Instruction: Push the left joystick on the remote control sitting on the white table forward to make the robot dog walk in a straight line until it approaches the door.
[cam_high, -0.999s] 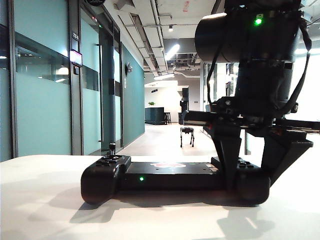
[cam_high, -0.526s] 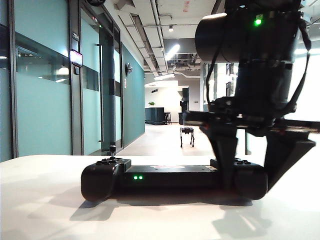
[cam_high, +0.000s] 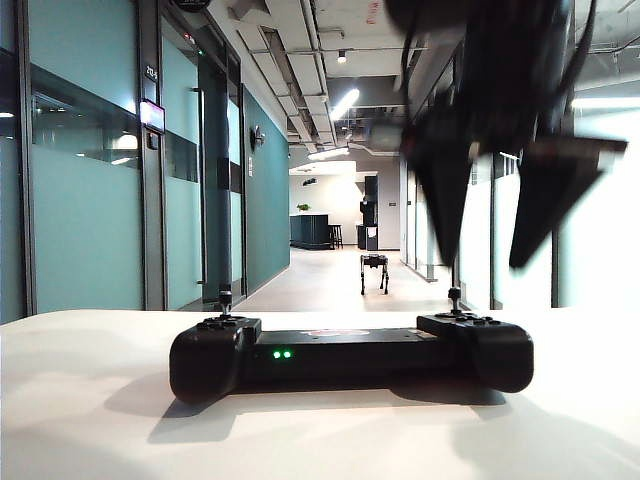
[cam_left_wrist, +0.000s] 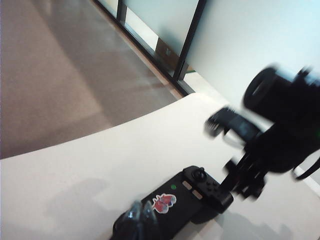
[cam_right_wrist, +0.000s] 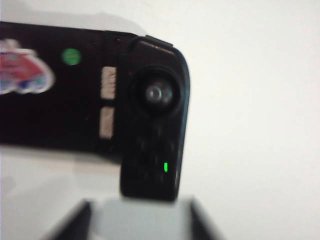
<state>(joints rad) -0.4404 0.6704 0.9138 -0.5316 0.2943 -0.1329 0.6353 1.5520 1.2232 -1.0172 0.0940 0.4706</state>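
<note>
We count one remote control (cam_high: 350, 355) with two sticks on the white table (cam_high: 90, 410), and one robot dog (cam_high: 374, 272) down the corridor. The right gripper (cam_high: 500, 225), jaws apart and empty, has lifted off the controller's right lobe and hangs above it. The left joystick (cam_high: 225, 297) stands untouched at the far end; the left gripper is shut on nothing.

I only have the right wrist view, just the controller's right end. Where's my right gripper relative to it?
Observer: The right gripper hangs above the remote control's right end, jaws open, holding nothing.
Operator: Is the dog in sight?
Observer: Yes, the robot dog stands down the corridor, beyond the white table.
Operator: And the left side?
Observer: Nothing touches the left joystick; the left gripper is shut on nothing.
</note>
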